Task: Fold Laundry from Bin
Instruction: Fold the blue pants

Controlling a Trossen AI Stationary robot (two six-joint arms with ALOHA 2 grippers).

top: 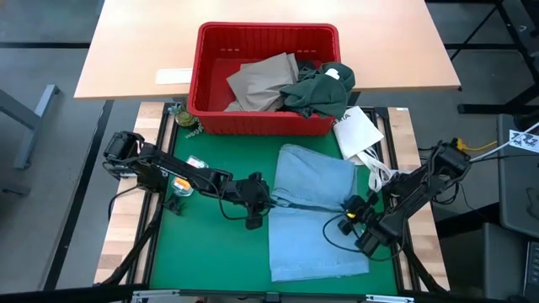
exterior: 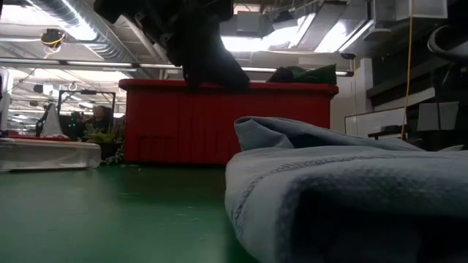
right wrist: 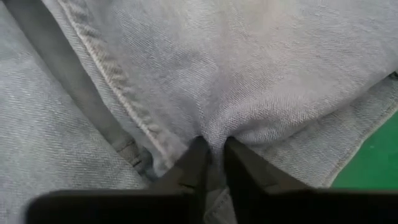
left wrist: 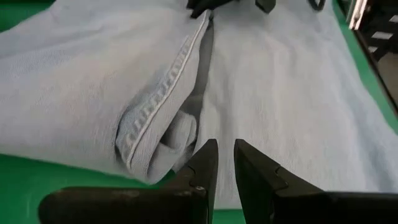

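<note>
A light blue garment (top: 316, 210) lies spread on the green mat (top: 210, 244), its upper part folded over the lower. My left gripper (top: 253, 206) is at its left edge, its fingers nearly together (left wrist: 225, 149). My right gripper (top: 349, 208) is at its right edge, shut on the cloth (right wrist: 212, 144). At the far side stands the red bin (top: 210, 93). In it lie a tan garment (top: 261, 80) and a dark green garment (top: 320, 93) that drapes over its right rim. My left gripper has the garment's left edge (left wrist: 186, 146) at its fingertips, beside a stitched hem fold. It comes slanting down from the table's left. Only a narrow gap shows between the fingers, with cloth in it. The garment lies on the mat. My right gripper pinches a small pucker of the upper layer (right wrist: 214, 127) between its two fingertips, near the garment's right edge and beside a stitched seam (right wrist: 118, 99). It comes slanting down from the table's right. The cloth gathers at the tips; the rest lies flat on the mat.
A white flat packet (top: 358, 130) lies between the bin and the garment's far right corner. A small green object (top: 187, 122) sits by the bin's near left corner. The mat is bare left of the garment but for a clear plastic package with an orange label. In the low view the garment's fold (exterior: 344, 190) fills the foreground.
</note>
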